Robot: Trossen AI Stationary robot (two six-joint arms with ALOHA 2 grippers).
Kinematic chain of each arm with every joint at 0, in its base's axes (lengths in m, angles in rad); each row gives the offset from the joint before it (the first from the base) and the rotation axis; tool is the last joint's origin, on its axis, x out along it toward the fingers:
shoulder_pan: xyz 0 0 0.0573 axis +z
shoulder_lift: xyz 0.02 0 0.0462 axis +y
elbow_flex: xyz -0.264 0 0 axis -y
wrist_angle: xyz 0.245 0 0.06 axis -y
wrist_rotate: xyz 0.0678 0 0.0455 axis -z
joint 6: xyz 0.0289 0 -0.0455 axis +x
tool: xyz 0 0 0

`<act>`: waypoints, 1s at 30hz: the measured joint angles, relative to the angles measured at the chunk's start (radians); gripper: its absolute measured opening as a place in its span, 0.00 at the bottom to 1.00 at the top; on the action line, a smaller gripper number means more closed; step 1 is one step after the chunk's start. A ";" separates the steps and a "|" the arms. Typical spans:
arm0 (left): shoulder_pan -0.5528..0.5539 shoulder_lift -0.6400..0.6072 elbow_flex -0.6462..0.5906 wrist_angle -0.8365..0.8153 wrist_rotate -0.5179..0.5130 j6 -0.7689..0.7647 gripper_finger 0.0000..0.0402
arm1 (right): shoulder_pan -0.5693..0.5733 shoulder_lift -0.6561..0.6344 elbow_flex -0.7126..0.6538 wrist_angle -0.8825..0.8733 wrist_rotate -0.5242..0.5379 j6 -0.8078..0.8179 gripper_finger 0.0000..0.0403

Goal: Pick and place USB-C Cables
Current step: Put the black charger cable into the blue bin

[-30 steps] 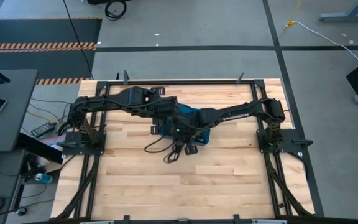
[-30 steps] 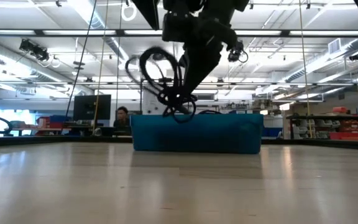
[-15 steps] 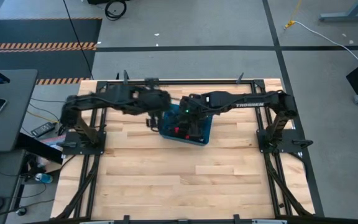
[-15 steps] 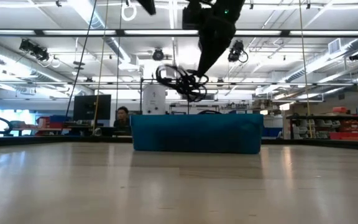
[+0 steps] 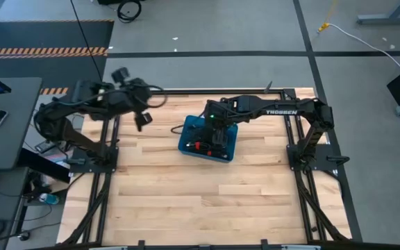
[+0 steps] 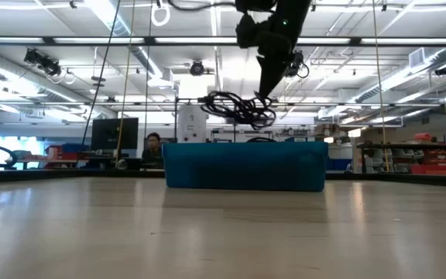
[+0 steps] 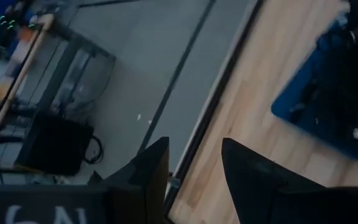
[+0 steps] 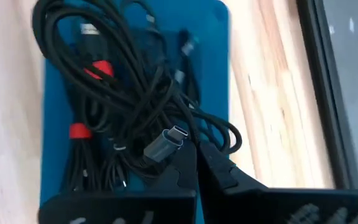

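Observation:
A blue bin [image 5: 186, 147] stands at the far middle of the wooden table, with several black USB-C cables [image 8: 89, 155] lying in it, some with red ties [image 8: 78, 130]. My right gripper [image 8: 196, 150] is over the bin, shut on a tangled cable bundle [image 6: 237, 108] that hangs above the bin's rim [image 6: 242, 146]. A grey connector [image 8: 166, 140] sticks out of the bundle. My left gripper [image 5: 142, 119] is raised near the table's far left, away from the bin. It is open, with nothing between its fingers [image 7: 154, 165]. My right gripper pinches a strand of the bundle [image 8: 188, 134] between its two fingertips. The fingers come from above, slanting down. The bundle hangs loose in loops below and beside the fingers, clear of the bin in the low view [image 6: 231, 105].
The near half of the table [image 5: 200, 201] is bare wood. A black frame rail [image 5: 186, 90] runs along the far edge, with floor beyond it. A person [image 6: 152, 144] sits far behind the table in the low view.
My right gripper has carried the cable bundle from the bin's near side toward the far edge and up, so that it hangs over the bin. My left gripper has drawn back from the bin toward the table's far left and has risen and turned.

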 joint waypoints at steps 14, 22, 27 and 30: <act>0.000 -0.073 0.000 -0.025 -0.065 -0.058 0.39 | 0.083 0.001 -0.106 -0.074 0.001 0.379 0.00; 0.000 -0.073 0.000 -0.024 -0.074 -0.052 0.39 | 0.165 0.001 -0.115 -0.116 0.057 0.596 0.00; 0.000 -0.073 0.000 -0.024 -0.074 -0.050 0.39 | 0.185 0.001 -0.115 -0.182 0.139 0.758 0.00; 0.000 -0.073 0.000 -0.024 -0.074 -0.056 0.39 | 0.193 0.001 -0.115 -0.191 0.185 0.865 0.00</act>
